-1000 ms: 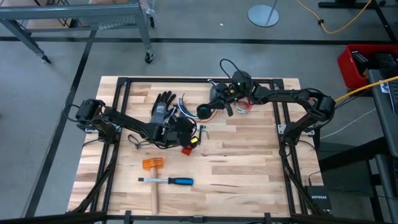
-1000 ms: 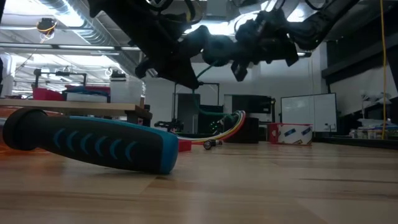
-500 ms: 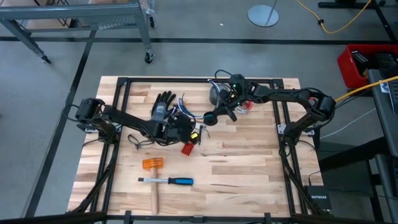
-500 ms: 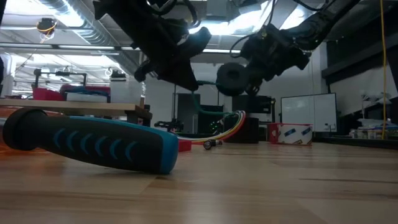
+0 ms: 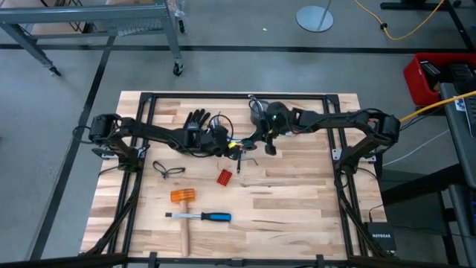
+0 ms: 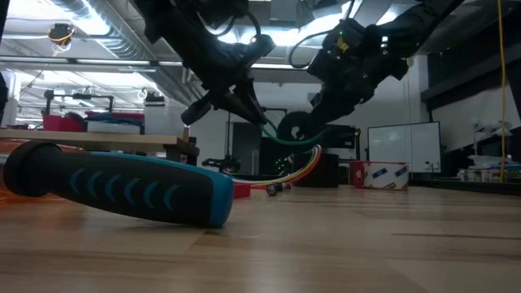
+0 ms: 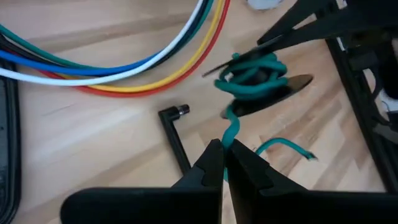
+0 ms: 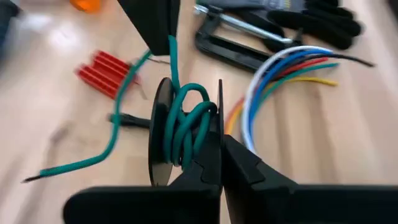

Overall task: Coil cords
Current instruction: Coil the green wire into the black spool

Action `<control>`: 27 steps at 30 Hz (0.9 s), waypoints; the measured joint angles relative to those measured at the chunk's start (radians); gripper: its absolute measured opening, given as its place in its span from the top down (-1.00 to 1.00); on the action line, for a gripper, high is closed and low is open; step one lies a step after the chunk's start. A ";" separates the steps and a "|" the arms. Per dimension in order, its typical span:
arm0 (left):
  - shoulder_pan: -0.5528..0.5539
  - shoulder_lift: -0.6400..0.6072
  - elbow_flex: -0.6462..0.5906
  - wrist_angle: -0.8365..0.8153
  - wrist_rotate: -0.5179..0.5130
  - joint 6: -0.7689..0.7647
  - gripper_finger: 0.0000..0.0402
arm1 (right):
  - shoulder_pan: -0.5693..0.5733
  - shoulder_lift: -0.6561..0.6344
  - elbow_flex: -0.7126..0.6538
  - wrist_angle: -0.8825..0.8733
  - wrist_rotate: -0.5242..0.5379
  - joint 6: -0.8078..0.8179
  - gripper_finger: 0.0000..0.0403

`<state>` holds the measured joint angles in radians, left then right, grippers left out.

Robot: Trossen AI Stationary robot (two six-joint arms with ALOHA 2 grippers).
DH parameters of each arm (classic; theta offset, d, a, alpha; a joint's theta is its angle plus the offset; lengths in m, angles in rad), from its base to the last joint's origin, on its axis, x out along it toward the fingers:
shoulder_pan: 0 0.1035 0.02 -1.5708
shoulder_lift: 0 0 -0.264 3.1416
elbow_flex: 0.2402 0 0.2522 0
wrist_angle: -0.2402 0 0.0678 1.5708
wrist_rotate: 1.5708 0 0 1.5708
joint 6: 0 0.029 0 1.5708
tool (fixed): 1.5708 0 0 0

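Observation:
A green cord (image 8: 183,127) is wound in several turns on a dark round reel (image 6: 293,128), and my right gripper (image 8: 217,158) is shut on that reel above the table's middle. My left gripper (image 7: 224,155), just to its left, is shut on the same cord. The cord's free end (image 7: 292,146) hangs above the wood. A bundle of blue, white, yellow and red cords (image 7: 124,68) lies curved on the table beyond them. A pair of safety glasses lies at the near left. My left gripper pinches the green cord (image 7: 229,138) between its two fingertips, a short way below the coil. It slants down from the table's left. The stretch up to the reel is kinked and clear of the table. My right gripper pinches a thin flat plate of the reel (image 8: 219,118) between its two fingers, with the green coil right beside them. It slants down from the table's right. The reel hangs clear of the table, on edge.
A black glove (image 5: 195,123) and a grey tape roll (image 5: 258,112) lie toward the far side. A black hex key (image 7: 174,134) and a red piece (image 5: 224,176) lie under the grippers. A hammer (image 5: 182,197) and a blue-handled tool (image 5: 204,217) lie near the front.
My left gripper has rolled almost in place, uncovering the safety glasses. My right gripper has come down and toward the near edge with the reel and rolled its wrist, so the reel now sits low beside my left gripper.

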<state>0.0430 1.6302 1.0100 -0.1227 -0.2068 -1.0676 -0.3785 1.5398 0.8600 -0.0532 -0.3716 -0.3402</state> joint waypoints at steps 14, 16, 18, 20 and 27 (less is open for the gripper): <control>0.051 0.000 0.000 0.123 0.025 -0.010 1.00 | 0.126 0.000 -0.002 0.094 0.353 0.083 1.00; 0.050 0.000 0.000 0.168 0.015 0.034 0.99 | 0.133 0.000 -0.002 0.109 0.353 0.111 1.00; 0.050 0.001 0.000 0.198 0.011 0.069 0.96 | 0.138 0.000 -0.002 0.116 0.358 0.136 1.00; 0.050 0.002 0.000 0.213 0.008 0.088 0.94 | 0.137 0.000 -0.002 0.123 0.367 0.166 1.00; 0.048 0.002 0.000 0.225 0.005 0.105 0.86 | 0.136 0.000 -0.002 0.170 0.368 0.251 1.00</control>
<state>0.0914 1.6321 1.0100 0.1023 -0.2016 -0.9627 -0.2424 1.5398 0.8581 0.1170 -0.0032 -0.0891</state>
